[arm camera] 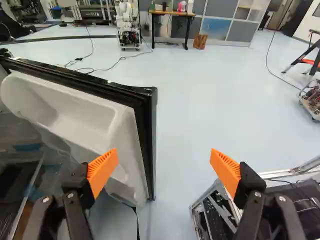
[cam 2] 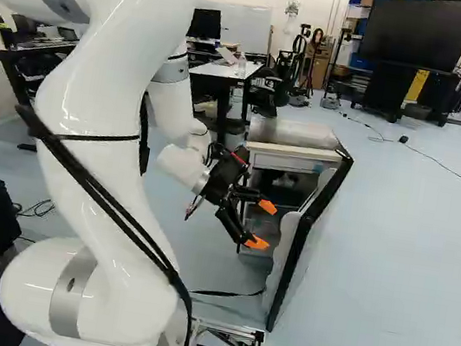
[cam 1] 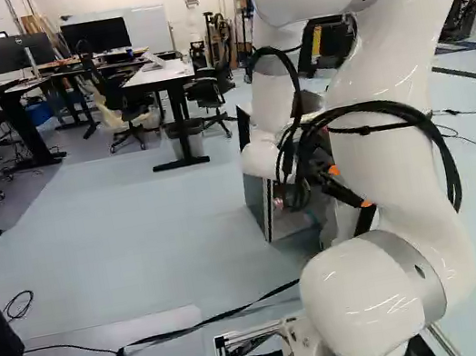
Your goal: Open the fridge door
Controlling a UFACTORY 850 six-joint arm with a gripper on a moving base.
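Fridge door, white moulded liner, black edge (cam 2: 287, 243): swung open, at right of the fridge opening in right base view | small boxy light-coloured fridge (cam 2: 292, 163): on pale blue floor (cam 2: 411, 254) | black fingers with orange pads (cam 2: 257, 244): spread apart, nothing gripped, by door's inner side, contact unclear | glossy white arm (cam 2: 99, 117): reaching toward opening

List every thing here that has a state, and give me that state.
Fridge door: open, swung out from the fridge.
Fridge: upright, inside exposed.
Gripper: open, holding nothing.
Arm: bent, reaching toward the fridge.
Big screen: dark.
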